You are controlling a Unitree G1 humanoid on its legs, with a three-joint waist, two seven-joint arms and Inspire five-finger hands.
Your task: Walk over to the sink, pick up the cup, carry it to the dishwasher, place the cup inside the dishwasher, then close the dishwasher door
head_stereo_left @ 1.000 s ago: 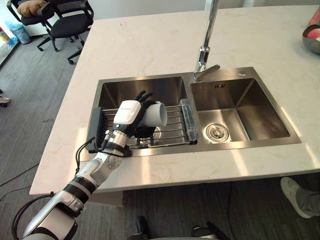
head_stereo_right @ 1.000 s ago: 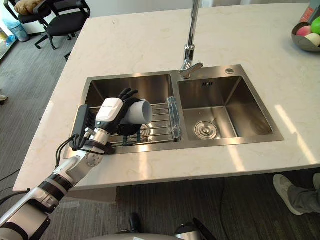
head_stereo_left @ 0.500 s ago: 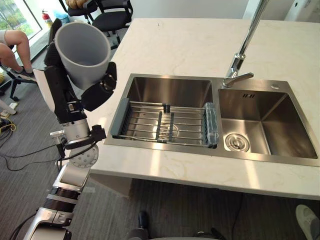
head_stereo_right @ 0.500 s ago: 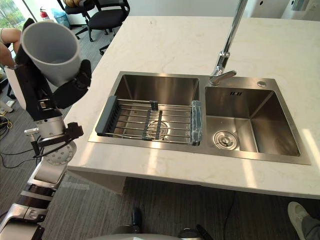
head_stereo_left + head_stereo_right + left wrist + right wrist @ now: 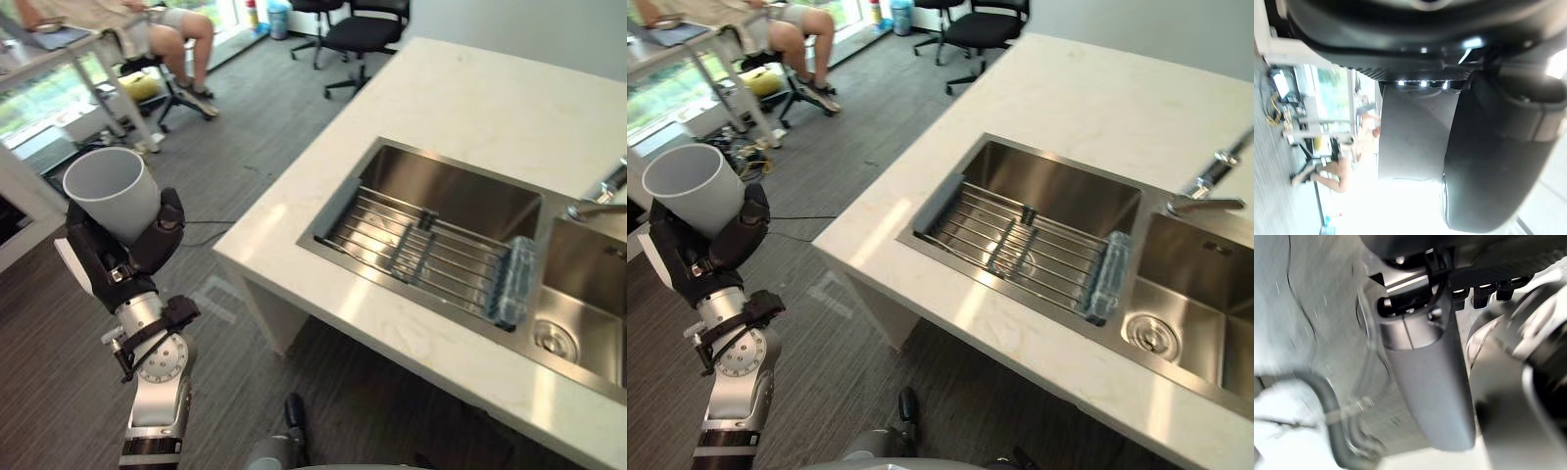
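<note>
My left hand (image 5: pixel 122 259) is shut on a light grey cup (image 5: pixel 111 191), held upright with its open mouth up. It hangs over the grey floor, well to the left of the counter corner (image 5: pixel 245 257). In the left wrist view the cup's wall (image 5: pixel 1410 137) lies against the palm, with the dark thumb (image 5: pixel 1488 161) curled round it. The double steel sink (image 5: pixel 460 191) is set in the pale counter to the right, with a wire rack (image 5: pixel 421 250) across its left basin. My right hand (image 5: pixel 1415 247) shows as a dark bulk in its wrist view.
A faucet (image 5: pixel 602 191) stands between the two basins. A seated person (image 5: pixel 147 24) is at a desk far left, with office chairs (image 5: pixel 362 29) behind. Open carpet floor lies between my hand and the counter's edge.
The camera has turned left, so the sink now sits at the right of the view. My left hand still holds the cup, now higher and farther from the counter.
</note>
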